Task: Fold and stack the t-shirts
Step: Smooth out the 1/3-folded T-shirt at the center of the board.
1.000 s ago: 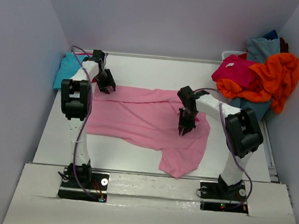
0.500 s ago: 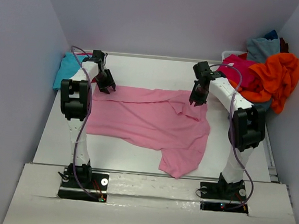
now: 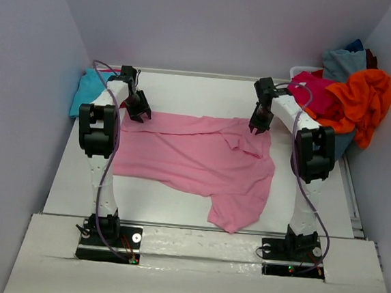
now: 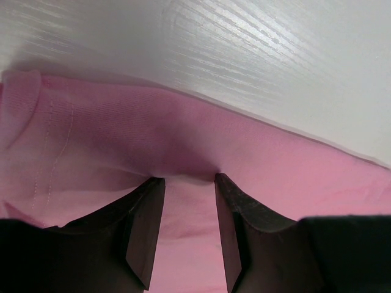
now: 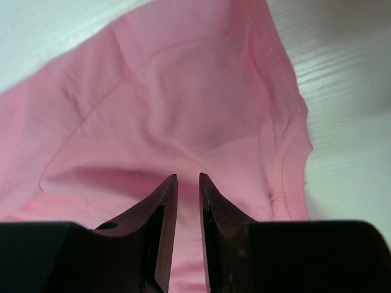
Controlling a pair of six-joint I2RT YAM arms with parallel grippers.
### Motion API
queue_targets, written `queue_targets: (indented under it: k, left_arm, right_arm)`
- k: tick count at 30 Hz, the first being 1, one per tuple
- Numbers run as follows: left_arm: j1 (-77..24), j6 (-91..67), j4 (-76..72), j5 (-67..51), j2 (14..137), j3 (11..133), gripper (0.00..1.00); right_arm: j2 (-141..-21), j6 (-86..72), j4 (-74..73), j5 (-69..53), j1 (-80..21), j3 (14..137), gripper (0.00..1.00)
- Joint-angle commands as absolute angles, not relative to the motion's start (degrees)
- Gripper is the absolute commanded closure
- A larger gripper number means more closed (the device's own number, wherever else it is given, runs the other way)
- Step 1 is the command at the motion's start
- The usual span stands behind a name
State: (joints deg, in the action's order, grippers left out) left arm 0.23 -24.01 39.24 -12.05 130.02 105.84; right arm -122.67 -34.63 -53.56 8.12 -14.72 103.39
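- Now, on the bench point(image 3: 200, 89) one thing has changed. The right arm point(image 3: 307, 156) reached over the middle of the shirt a second ago and now stretches to the shirt's far right corner. The left arm point(image 3: 101, 128) has not moved.
- The light pink t-shirt point(image 3: 194, 157) lies spread across the middle of the bench, with one part trailing toward the near edge. A small fold lies near its far right corner, as in the earlier frame.
- Bare bench shows along the far edge, along the left edge, and in a strip at the near edge.
- At the far right corner the orange t-shirt point(image 3: 364, 99), magenta t-shirt point(image 3: 310, 91) and grey-blue t-shirt point(image 3: 343, 63) are heaped together, close behind the right arm.
- The turquoise t-shirt point(image 3: 87, 89) sits at the far left corner, just beyond the left arm.
- Both arms rise from the near edge and bend down at the wrist over the pink cloth.
- The left hand point(image 3: 138, 111) is at the shirt's far left corner, its fingers partway apart over the pink cloth.
- The right hand point(image 3: 259, 123) has its fingers nearly together and hovers just above the same shirt.
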Motion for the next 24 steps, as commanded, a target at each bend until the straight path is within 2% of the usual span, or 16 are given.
queue_targets:
  k: [1,12,24]
  left_arm:
    - [1.40,-22.41,39.02,-9.67,130.43,103.80,0.49]
    - [1.41,-22.50,39.29,-9.93,131.39,104.94,0.48]
    - [1.41,-22.50,39.46,-9.84,133.07,108.37,0.48]
  right_arm:
    - [-124.36,-35.33,-54.31,8.09,-12.75,107.49,0.73]
    - [-131.74,-34.80,-56.25,5.10,-11.69,110.74,0.73]
    - [-140.62,-35.51,-60.47,10.98,-9.40,122.15,0.72]
